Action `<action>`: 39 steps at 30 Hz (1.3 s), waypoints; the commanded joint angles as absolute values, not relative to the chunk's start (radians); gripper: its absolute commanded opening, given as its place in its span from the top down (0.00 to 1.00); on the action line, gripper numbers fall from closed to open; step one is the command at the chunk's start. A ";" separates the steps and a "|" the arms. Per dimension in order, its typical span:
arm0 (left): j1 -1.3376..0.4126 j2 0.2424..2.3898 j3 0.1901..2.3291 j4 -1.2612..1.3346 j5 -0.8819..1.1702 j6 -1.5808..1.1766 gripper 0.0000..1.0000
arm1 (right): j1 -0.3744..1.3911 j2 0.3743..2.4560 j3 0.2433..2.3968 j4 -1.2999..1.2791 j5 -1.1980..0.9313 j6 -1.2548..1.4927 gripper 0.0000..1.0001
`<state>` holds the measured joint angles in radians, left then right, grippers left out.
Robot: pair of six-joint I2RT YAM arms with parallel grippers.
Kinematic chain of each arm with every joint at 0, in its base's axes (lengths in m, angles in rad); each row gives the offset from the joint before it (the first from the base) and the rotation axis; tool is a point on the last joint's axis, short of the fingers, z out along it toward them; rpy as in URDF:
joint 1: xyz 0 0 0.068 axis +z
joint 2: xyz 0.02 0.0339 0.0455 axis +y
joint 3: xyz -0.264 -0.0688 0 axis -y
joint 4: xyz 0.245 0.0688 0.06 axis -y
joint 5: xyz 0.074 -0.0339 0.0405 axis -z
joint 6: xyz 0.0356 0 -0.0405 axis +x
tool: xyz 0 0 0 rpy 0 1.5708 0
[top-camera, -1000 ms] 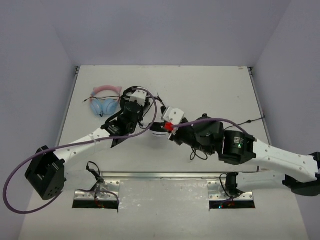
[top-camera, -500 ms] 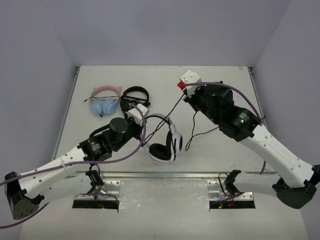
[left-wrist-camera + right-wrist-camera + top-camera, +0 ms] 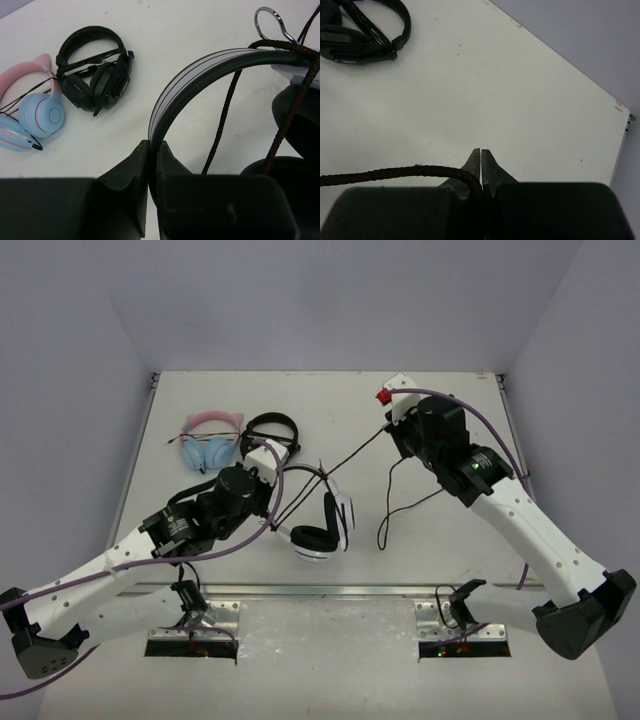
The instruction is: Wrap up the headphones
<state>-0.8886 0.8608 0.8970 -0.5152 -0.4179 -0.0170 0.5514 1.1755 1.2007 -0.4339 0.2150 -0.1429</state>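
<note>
One white table fills the top view, the only view that takes in both arms at once: the left arm reaches in from the near left and the right arm from the near right. Three headsets lie within it. The white headphones, the task's own, sit right at the left gripper, whose jaws are clamped on the headband. The left wrist view shows that grip close up, with the band arching up and away from the fingertips, while the overhead picture hides it under the wrist. Whether the cups rest on the table or hang just above it I cannot tell. Beyond those jaws and to their left lies one black pair. Just left of it is one pink-and-blue cat-ear pair, cut off by the frame edge. One thin black cable runs taut from the headphones across to the right gripper, and in the top view a slack loop of it lies on the table nearer the bases than those jaws. The right wrist view alone shows the braided cable coming in from the left and vanishing between the fingers, which are pressed together on it with no gap showing. In the left wrist view the black ear cushions are cropped at the right, and two cable strands cross in front of the band.
</note>
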 commanded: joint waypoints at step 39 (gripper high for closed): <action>-0.887 1.051 1.590 -0.095 -0.751 -0.275 1.00 | 0.907 1.701 0.821 0.960 -0.500 0.618 0.90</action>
<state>-0.8886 0.9897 1.4761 -0.1719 -0.5533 -0.2234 0.8696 1.6852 0.8116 0.8272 -0.4999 0.5598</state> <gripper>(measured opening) 0.056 0.107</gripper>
